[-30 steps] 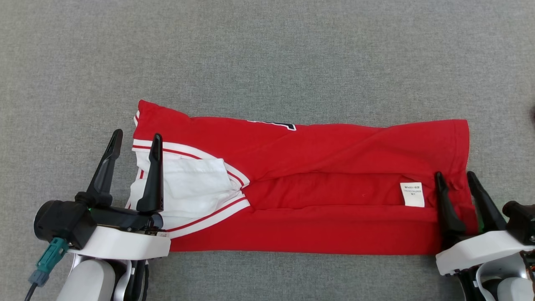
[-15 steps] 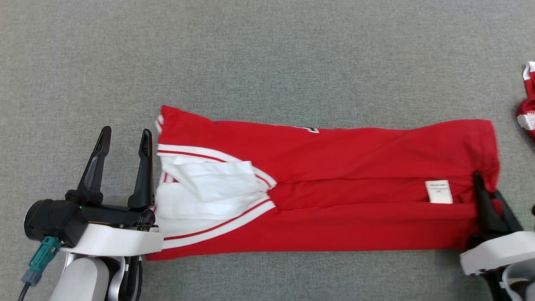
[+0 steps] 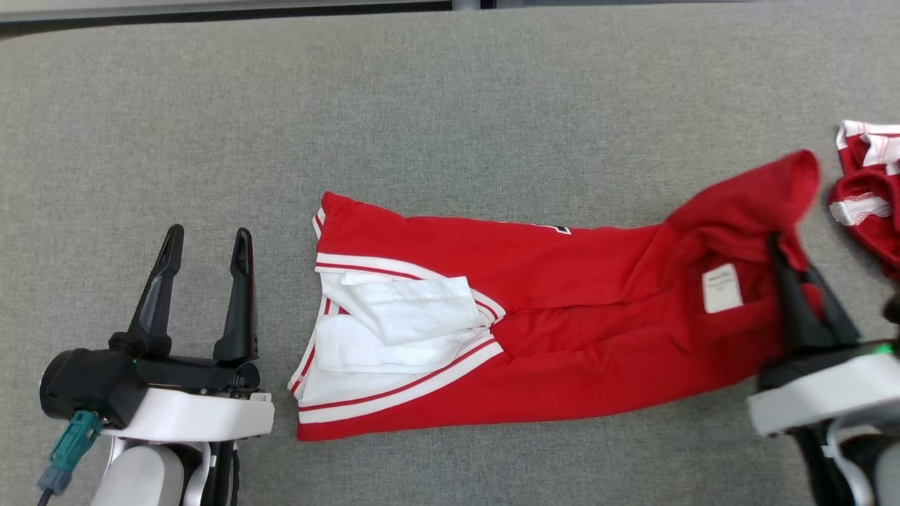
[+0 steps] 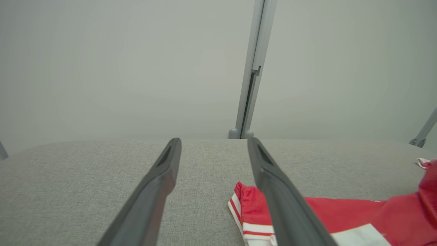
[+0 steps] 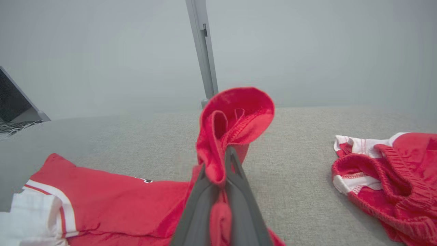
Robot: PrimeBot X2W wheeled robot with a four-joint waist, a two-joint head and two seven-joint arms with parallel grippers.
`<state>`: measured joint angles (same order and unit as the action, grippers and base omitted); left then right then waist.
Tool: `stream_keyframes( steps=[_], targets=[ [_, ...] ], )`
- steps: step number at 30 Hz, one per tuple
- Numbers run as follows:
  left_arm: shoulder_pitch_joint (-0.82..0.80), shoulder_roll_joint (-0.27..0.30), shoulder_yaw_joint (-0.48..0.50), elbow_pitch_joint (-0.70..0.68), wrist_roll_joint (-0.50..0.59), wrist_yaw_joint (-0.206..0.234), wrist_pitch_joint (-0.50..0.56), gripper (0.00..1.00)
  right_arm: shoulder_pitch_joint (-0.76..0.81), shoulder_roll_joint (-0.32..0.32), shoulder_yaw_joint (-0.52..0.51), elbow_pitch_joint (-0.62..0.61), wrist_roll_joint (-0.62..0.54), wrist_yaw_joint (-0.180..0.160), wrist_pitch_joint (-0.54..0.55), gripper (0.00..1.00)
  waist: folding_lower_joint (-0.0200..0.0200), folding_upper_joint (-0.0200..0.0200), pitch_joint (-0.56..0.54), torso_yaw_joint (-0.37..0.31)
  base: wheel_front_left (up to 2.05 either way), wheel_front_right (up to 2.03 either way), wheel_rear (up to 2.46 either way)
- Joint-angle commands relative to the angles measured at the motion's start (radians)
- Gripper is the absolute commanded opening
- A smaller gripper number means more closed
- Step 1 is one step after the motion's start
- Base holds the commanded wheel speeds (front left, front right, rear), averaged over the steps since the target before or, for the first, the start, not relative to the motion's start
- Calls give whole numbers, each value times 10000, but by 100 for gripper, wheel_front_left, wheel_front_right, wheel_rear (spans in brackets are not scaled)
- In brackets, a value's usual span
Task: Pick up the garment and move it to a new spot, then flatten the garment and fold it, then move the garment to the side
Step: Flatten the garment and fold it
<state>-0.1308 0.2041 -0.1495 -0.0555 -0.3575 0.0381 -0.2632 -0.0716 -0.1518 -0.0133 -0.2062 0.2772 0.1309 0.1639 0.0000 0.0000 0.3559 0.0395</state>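
Where it lies along the middle of the grey desk (image 3: 450, 105), the red jersey (image 3: 548, 351) is recorded as folded lengthwise into a long band, with its white-trimmed opening toward the left and its hem end toward the right.

Hem end: raised off the desk and bunched, clamped between the closed fingers of the right end effector (image 3: 789, 256), just beside the white care label (image 3: 722, 288).

Left end effector (image 3: 209, 232): fingers spread wide, nothing held, set apart from the trimmed end.

Handling, as judged: light, soft knit, limp throughout. No shape is kept where the cloth is unsupported, and the layers are likely to slide over each other when dragged by one end.

Hold points advised: both layers of the hem at the right, and the trimmed corner (image 3: 313, 422) at the left, where the banding is thicker and a firmer pinch is offered.

Adjacent item: a crumpled red-and-white garment (image 3: 868, 190) near the raised hem, to be kept clear of.
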Motion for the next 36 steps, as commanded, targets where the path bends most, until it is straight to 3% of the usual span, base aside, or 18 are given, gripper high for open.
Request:
stream_keyframes(
  steps=[1, 4, 8, 18, 26, 28, 29, 36],
  targets=[
    [13, 7, 19, -9, 59, 74, -11, 100, -152, 70, 156, -129, -29, -4, 88, 0, 0, 0, -106, -32, 0, 0, 0],
    [73, 1, -43, 1, 71, 72, 7, 100, -600, 393, 1189, -340, 234, -3, 427, 0, 0, 0, -244, -18, 0, 0, 0],
    [-1, -58, -165, 58, 34, 31, 17, 100, -1279, 726, 2601, 250, 626, -3, 469, 0, 0, 0, -379, 218, 0, 0, 0],
    [-321, -456, -514, 451, -62, -111, 0, 100, -2747, 993, 5333, 3141, 2492, -3, -727, 0, 0, 0, -131, 1567, 0, 0, 0],
    [-548, -748, -450, 791, -18, -385, -17, 100, -4038, 990, 6760, 5215, 3393, -3, -1842, 0, 0, 0, 129, 2063, 0, 0, 0],
    [-625, -792, -380, 822, 48, -470, -17, 100, -4305, 995, 7038, 5603, 3360, -3, -2124, 56, 0, 0, 174, 2075, 0, 0, 0],
    [-647, -814, -344, 840, 75, -481, -20, 100, -4409, 995, 7192, 5745, 3322, -3, -2254, 98, 0, 0, 178, 2070, 0, 0, 0],
    [-663, -958, -174, 1133, 332, -761, -10, 100, -4956, 995, 7576, 5506, 2846, -3, -3274, 100, 0, 0, 142, 1806, 0, 0, 0]
  ],
)
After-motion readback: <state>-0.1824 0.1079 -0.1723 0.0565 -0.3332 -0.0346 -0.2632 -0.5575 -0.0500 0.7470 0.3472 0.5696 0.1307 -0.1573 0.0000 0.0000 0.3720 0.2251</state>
